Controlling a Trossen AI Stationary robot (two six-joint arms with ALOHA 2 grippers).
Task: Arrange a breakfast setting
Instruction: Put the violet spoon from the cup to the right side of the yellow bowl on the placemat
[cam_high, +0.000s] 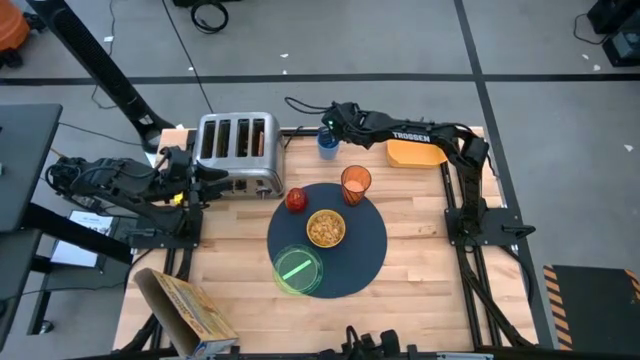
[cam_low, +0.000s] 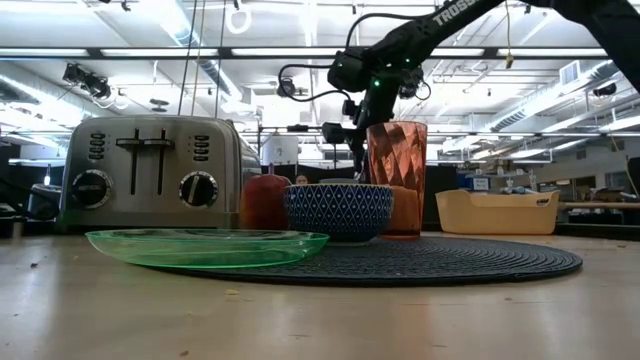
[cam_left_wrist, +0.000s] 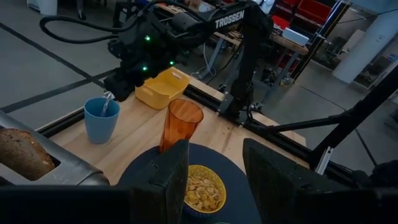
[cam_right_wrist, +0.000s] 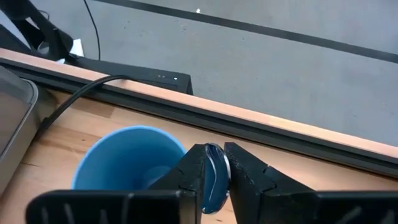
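Observation:
The dark-navy mat (cam_high: 366, 258) carries the cereal bowl (cam_high: 326, 229), the green plate (cam_high: 297, 270), the orange tumbler (cam_high: 356, 184) and the red apple (cam_high: 297, 199). A toast slice (cam_left_wrist: 22, 152) stands in a slot of the toaster (cam_high: 237, 150). At the far edge, the silver spoon (cam_left_wrist: 106, 104) sticks up out of the blue cup (cam_high: 328, 143), leaning on its rim. My right gripper (cam_right_wrist: 214, 154) is over the cup, closed on the spoon. My left gripper (cam_left_wrist: 214, 177) stands open beside the toaster's near side, with nothing between its fingers. My right gripper pinches the spoon's rounded upper end (cam_right_wrist: 214, 163) between its two fingers. The fingers come slanting down from above, from the table's right. The spoon stands tilted, its lower part inside the blue cup and hidden by the cup's wall.
A yellow bin (cam_high: 415, 153) lies at the far right, close to the cup. A cardboard box (cam_high: 185, 305) lies at the near left corner. Bare wood shows at the table's right of the mat and along the near edge.

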